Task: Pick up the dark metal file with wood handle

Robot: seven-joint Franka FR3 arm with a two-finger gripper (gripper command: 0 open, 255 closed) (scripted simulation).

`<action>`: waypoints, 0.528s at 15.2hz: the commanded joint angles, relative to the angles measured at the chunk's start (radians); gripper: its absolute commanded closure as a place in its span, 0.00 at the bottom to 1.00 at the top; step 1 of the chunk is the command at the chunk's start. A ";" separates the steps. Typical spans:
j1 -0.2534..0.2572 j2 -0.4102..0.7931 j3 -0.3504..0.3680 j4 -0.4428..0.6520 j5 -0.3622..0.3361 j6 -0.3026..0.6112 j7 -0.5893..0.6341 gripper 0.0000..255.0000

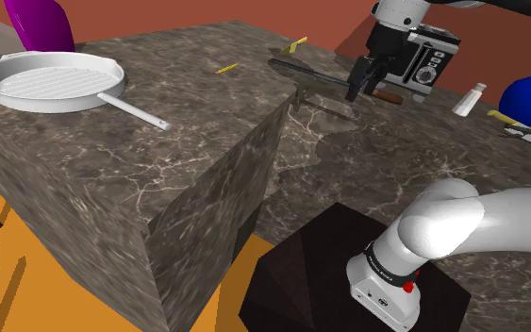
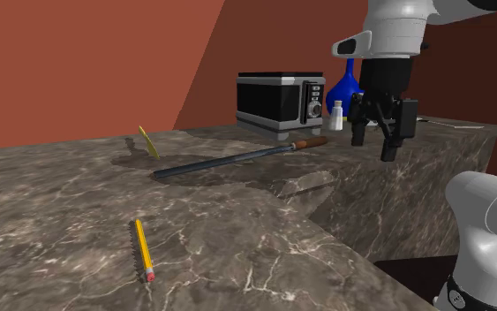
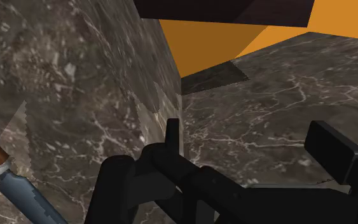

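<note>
— Hand?
— I've got the gripper (image 2: 372,146) with both fingers spread apart and nothing between them. It hangs in the air just in front of the microwave (image 2: 273,102), above the marble counter (image 2: 237,256).
— File?
— The file (image 2: 242,157) lies flat on the counter in front of the microwave, with a dark blade and a brown wood handle (image 2: 308,142). The handle end is nearer the microwave and the blade runs away from it. On my wrist view the handle and the start of the blade sit just beside the gripper, outside the fingers, not touched.
— Containers?
— White skillet (image 1: 51,80) on the counter, well apart from the microwave, past the file's tip. Its ribbed bottom shows bare from rim to rim. The microwave door is shut, so I cannot tell what it holds. Blue vase (image 2: 343,88) stands just beside the microwave, round body, narrow neck; I cannot see into it. Small white bottle (image 2: 335,116) stands upright near the microwave's front corner; contents, cannot tell.
— Anything else?
— Yellow pencil (image 2: 141,250) flat on the counter, well apart from the microwave. A purple thing (image 1: 39,24) sits farther from the microwave than the skillet, cut by the picture's edge. Dark stand (image 1: 348,273) with the arm's base on it, also well apart from the microwave.
</note>
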 commanded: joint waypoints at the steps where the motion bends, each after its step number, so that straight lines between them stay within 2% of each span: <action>1: 0.000 0.000 0.000 0.000 0.000 0.000 0.000 0.00; 8: 0.011 0.203 -0.126 0.128 -0.086 0.080 -0.229 0.00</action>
